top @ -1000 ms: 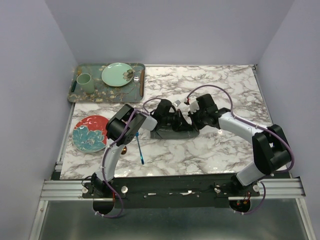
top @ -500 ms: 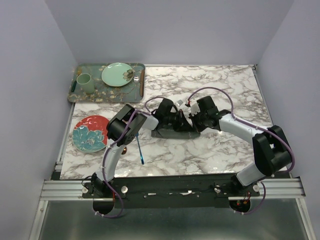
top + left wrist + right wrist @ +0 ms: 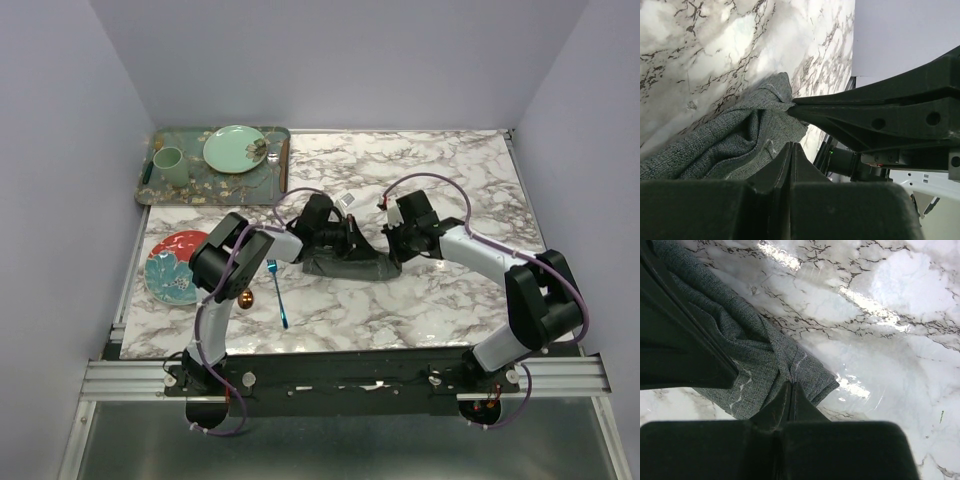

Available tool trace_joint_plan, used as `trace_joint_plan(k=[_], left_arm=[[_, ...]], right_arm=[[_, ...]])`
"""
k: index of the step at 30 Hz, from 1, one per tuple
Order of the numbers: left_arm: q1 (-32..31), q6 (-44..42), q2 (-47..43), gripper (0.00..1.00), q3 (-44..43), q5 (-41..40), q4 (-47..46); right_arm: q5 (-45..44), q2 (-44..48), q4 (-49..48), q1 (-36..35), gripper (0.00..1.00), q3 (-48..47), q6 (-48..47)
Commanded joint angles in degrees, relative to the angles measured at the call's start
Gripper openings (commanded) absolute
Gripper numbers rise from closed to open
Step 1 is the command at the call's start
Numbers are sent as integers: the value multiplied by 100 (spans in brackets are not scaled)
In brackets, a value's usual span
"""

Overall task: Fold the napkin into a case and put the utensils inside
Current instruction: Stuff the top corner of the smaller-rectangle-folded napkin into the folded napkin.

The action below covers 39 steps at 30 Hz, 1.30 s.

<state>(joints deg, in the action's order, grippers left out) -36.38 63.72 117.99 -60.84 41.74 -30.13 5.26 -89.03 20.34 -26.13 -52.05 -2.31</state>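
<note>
The napkin (image 3: 345,266) lies bunched centrally, long axis left to right, left pincer (image 3: 791,146) and right pincer (image 3: 791,385) each pressed together on it, with fork (image 3: 279,295) and spoon (image 3: 246,297) near-left, closest to the left pincer

A white marble-patterned surface (image 3: 470,170) veined in grey and brown sits inside a booth closed in by a plain pale lilac back wall (image 3: 340,60), a left wall (image 3: 60,200) and a right wall (image 3: 590,120) of the same colour. Along its near edge runs a slotted aluminium rail (image 3: 340,375), with a dull grey metal sheet (image 3: 340,450) below it. The light is even and soft, and in the right wrist view the glossy top throws back patches of bright white glare (image 3: 865,302).
</note>
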Motion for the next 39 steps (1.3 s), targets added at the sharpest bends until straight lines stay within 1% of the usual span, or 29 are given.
trace_joint_plan(k=[1,3,7,11,12,13,21,24,26,28,31,32,33,35,36,39], left_arm=[[-132,35,4,8,-77,-192,95],[-211,61,153,7,-261,-183,191],[-264,193,373,4,-420,-289,157],[-282,473,662,3,-578,-359,52],[-282,674,724,3,-596,-359,-36],[-291,711,760,2,-605,-350,-63],[-396,782,936,0,-763,-517,16],[-414,1027,1076,0,-780,-587,-133],[-422,1360,1242,0,-780,-596,-431],[-458,1423,1322,0,-833,-675,-371],[-519,1328,1419,0,-964,-825,32],[-537,1205,1454,0,-1052,-877,564],[-554,899,1454,0,-1227,-999,839],[-581,721,1446,0,-1343,-1079,1297],[-563,642,1420,0,-1325,-1036,1290],[-484,352,1113,7,-1203,-913,1150]], right_arm=[[37,-97,260,47,1,-200,204],[63,-88,304,38,0,-218,450],[107,-18,348,55,0,-209,591],[107,97,348,47,1,-165,679],[107,114,348,55,1,-174,688],[90,114,348,55,1,-174,688],[37,202,348,55,1,-147,872],[142,229,331,55,1,-139,933],[238,229,330,47,0,-139,986],[274,185,339,55,1,-139,1013],[283,97,339,55,0,-156,1030],[266,71,339,55,0,-156,1030],[248,44,357,47,1,-165,1013],[161,-43,383,55,1,-156,969],[142,-70,462,47,1,-182,925],[2,-53,497,47,1,-139,855]])
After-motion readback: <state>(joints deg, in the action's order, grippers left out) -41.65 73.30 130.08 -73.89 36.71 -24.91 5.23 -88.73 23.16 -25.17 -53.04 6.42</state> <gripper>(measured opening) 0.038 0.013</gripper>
